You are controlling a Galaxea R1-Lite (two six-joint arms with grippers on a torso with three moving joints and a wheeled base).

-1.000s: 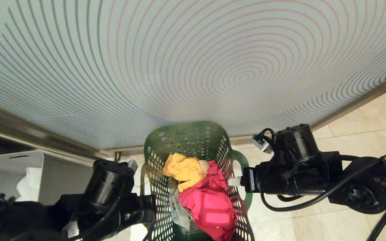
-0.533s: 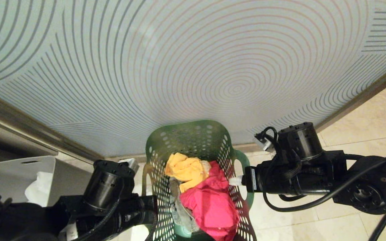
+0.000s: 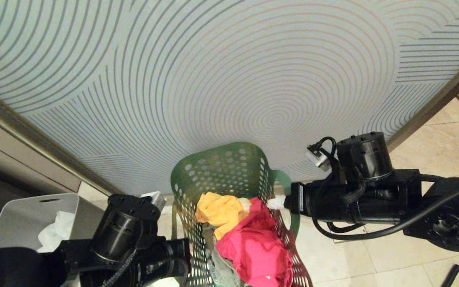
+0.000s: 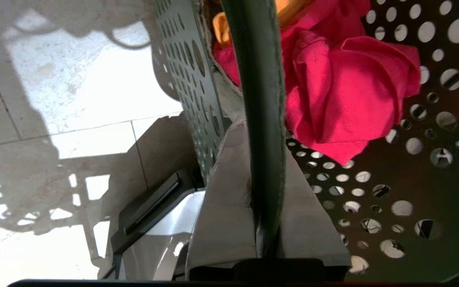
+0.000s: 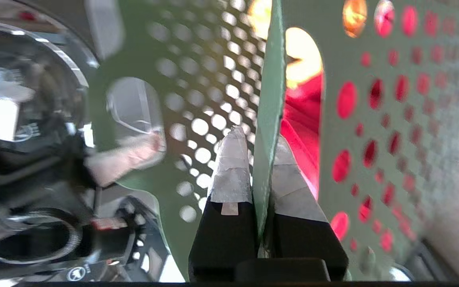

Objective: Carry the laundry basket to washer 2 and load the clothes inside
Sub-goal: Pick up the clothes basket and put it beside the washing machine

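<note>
Dark green perforated plastic makes up the tall laundry basket, which sits at lower centre of the head view against a pale wall printed with concentric rings. Inside lie the soft clothes: a bright yellow garment, a pinkish-red garment and a scrap of grey-olive cloth under them.

The left gripper, at lower left of the head view, is pressed together on the basket's left-side rim, one taped finger on each face of the wall. The right gripper, reaching in from the right of the frame, pinches the opposite rim the same way, beside a slot handle.

The basket should be light, since it holds only a few garments, and stiff enough to lift by its rim, though thin holed walls may flex and smooth plastic could slip through a pinch. The two opposite rim holds look sound; the handle slots would be safer. The clothes are limp and will bunch when grabbed.

Compared with a second ago, the whole head view has shifted: the ring pattern sits lower and more leftward, the white bin with crumpled bags at lower left shows more, and the basket stands slightly higher between the arms, both grips unchanged.
</note>
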